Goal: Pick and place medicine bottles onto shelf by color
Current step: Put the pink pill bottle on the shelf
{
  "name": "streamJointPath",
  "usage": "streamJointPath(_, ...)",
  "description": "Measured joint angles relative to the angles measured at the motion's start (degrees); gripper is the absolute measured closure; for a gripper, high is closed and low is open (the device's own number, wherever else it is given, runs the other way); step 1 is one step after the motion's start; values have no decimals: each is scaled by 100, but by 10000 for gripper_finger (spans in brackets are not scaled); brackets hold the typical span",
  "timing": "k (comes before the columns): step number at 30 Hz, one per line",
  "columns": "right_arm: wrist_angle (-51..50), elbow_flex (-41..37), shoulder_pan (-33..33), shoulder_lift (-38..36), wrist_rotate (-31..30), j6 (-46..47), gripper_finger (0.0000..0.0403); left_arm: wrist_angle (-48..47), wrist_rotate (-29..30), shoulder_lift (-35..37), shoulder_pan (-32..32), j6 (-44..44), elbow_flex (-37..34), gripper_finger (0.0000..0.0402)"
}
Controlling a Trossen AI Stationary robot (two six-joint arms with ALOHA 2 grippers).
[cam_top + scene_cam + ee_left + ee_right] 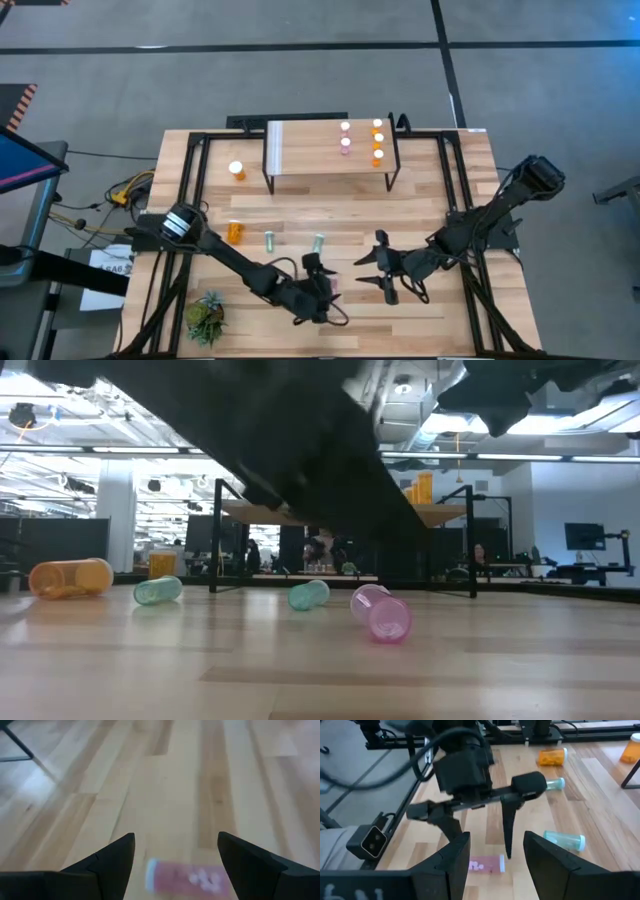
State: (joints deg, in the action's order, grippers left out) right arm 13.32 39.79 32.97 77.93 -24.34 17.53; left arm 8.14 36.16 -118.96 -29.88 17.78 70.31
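A pink bottle (187,876) lies on its side on the table near the front edge; it also shows in the low view (381,614). My left gripper (175,845) is open above it, fingers slanting down to the right, one on either side, not touching. My right gripper (368,272) is open and empty just right of it. An orange bottle (235,232) and two teal bottles (269,240) (318,241) lie on the table. Another orange bottle (237,171) stands left of the shelf (310,160). On the shelf stand two pink bottles (345,136) and three orange bottles (378,140).
A small green plant (205,315) sits at the table's front left corner. Black frame rails (185,200) run along the table's left and right sides. The shelf's pale panel (275,148) is at its left end.
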Motion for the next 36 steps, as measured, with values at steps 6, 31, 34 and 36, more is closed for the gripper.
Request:
streamJointPath(6, -46, 0, 0, -2, 0, 1, 198, -313, -95, -122, -15, -21, 141, 129)
streamJointPath(31, -62, 0, -13, -2, -2, 3, 198, -1838, -266, 46, -142, 455, 126, 129)
streamJointPath(34, -62, 0, -13, -2, -1, 3, 198, -1815, -452, 46, -118, 452, 126, 129)
streamJointPath(36, -62, 0, -13, -2, -2, 3, 198, -1782, -467, 46, -115, 452, 126, 129)
